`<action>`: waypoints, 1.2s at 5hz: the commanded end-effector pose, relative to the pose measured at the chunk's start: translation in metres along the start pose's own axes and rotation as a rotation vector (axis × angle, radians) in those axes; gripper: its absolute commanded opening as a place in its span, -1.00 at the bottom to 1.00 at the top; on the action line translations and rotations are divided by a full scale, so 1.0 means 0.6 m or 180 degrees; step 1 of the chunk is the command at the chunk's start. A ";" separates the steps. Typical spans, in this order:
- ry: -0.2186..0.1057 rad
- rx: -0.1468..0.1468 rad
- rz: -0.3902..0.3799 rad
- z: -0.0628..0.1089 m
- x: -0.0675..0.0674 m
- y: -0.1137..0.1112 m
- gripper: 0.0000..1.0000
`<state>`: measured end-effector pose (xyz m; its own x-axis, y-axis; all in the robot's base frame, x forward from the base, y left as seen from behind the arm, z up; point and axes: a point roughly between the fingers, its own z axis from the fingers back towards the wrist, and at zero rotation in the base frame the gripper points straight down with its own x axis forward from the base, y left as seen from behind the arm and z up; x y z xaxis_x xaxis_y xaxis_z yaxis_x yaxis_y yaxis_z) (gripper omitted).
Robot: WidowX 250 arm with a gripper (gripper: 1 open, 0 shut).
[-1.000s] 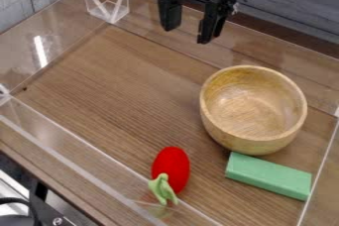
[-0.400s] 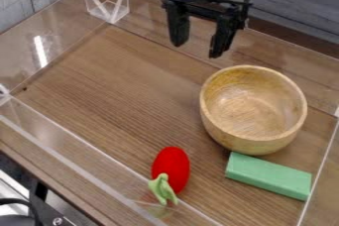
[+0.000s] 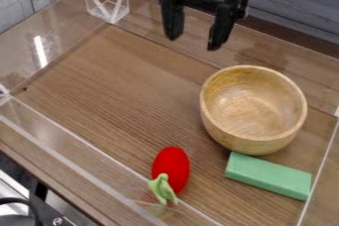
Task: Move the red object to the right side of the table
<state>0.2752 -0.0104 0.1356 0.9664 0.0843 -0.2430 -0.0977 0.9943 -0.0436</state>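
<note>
One red plush-like fruit (image 3: 171, 163) lies at the lower centre of the frame, on the brown wood-grain table (image 3: 99, 86). The end effector (image 3: 196, 24) is at the upper centre, its two dark fingers well apart, with nothing held between them. Relative to it, the fruit lies toward the bottom of the frame and slightly to the left, well apart from the fingertips. The fruit's long axis runs nearly up and down the frame, with the light green leafy end (image 3: 162, 187) pointing toward the bottom edge. A grasp across the red body, from its left and right flanks, would probably suit this axis. A single arm is visible, so no choice of the nearer arm arises.

Counted: one red fruit, one end effector with two fingers, one wooden bowl (image 3: 252, 109) at centre right, and one green rectangular block (image 3: 268, 175) at lower right. The bowl stands to the right of the direct line from end effector to fruit; a descent that drifts rightward could strike its rim. The step in hand is judged to be the approach, with the carry to the right side yet to be done.
</note>
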 end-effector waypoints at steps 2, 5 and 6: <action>-0.0125 0.0002 -0.0020 -0.047 -0.024 0.019 1.00; -0.0387 0.0038 0.0112 -0.119 -0.066 0.031 1.00; -0.0522 0.0027 0.0257 -0.131 -0.072 0.027 1.00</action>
<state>0.2079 -0.0031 0.0603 0.9755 0.1759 -0.1325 -0.1795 0.9836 -0.0161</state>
